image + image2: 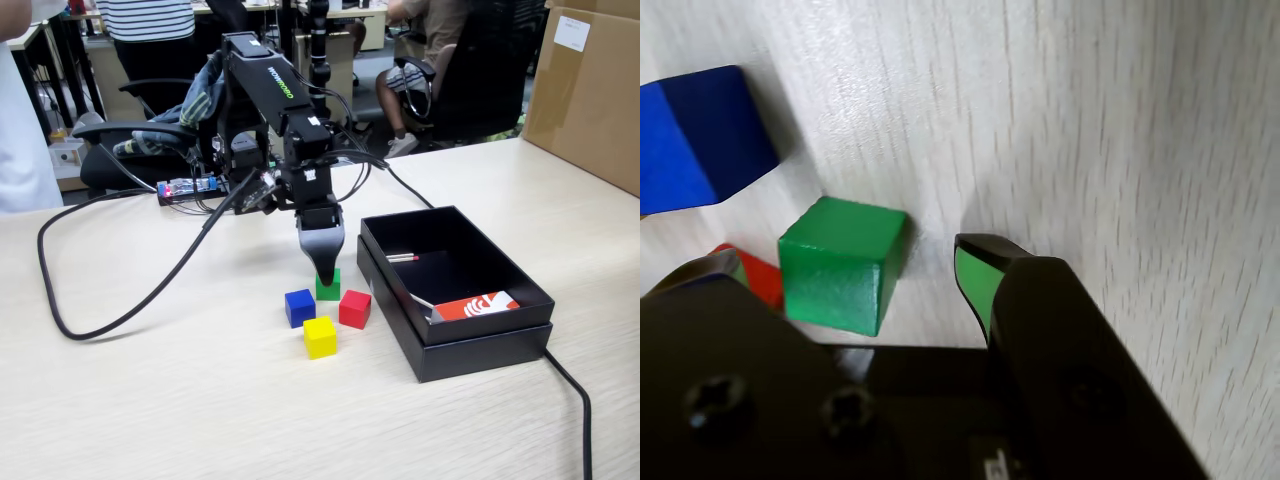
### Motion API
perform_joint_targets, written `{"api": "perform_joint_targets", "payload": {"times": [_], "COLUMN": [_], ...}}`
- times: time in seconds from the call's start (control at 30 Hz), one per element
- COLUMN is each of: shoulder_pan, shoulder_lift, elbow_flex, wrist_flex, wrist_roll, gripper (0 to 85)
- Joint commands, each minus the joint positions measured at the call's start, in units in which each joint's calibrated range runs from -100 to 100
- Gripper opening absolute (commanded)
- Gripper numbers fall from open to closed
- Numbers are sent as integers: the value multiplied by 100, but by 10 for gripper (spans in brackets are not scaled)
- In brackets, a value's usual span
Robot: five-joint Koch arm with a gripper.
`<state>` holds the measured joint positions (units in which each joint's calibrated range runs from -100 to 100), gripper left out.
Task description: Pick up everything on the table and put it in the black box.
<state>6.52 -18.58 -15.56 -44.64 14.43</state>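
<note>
Four cubes sit together on the beige table [150, 400]: green [330, 289], blue [299, 307], red [354, 309] and yellow [320, 337]. The black box [470, 340] stands just right of them. My gripper [324, 272] points down over the green cube. In the wrist view the gripper [845, 262] is open, with the green cube [840, 262] standing on the table between the jaws, a gap showing to the right jaw. The blue cube [695, 135] and a sliver of the red cube [760, 280] show at the left of that view. The yellow cube is out of the wrist view.
Inside the box lie an orange-red card [478, 305] and a thin red-tipped stick [402, 257]. A black cable [570, 385] runs along the table past the box. A big brown carton [590, 90] stands at the far right. Another cable [60, 310] loops at the left.
</note>
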Motion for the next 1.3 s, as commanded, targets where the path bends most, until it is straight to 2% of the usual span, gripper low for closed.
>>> {"api": "perform_joint_targets", "payload": {"times": [0.0, 0.03, 0.27, 0.47, 0.63, 0.83, 0.97, 1.27], "shoulder_pan": [34, 29, 29, 34, 405, 821, 1031, 1153], "shoulder_lift": [108, 234, 486, -1384, -1763, -477, 1313, 2953], "elbow_flex": [505, 586, 822, 1420, 2943, 4430, 5210, 5455], "wrist_flex": [-68, -68, 36, -638, -1078, -1104, -1104, -1234], "wrist_roll": [78, 103, 127, -24, -244, -322, -308, -244], "gripper": [343, 283, 129, 126, 126, 128, 130, 137]}}
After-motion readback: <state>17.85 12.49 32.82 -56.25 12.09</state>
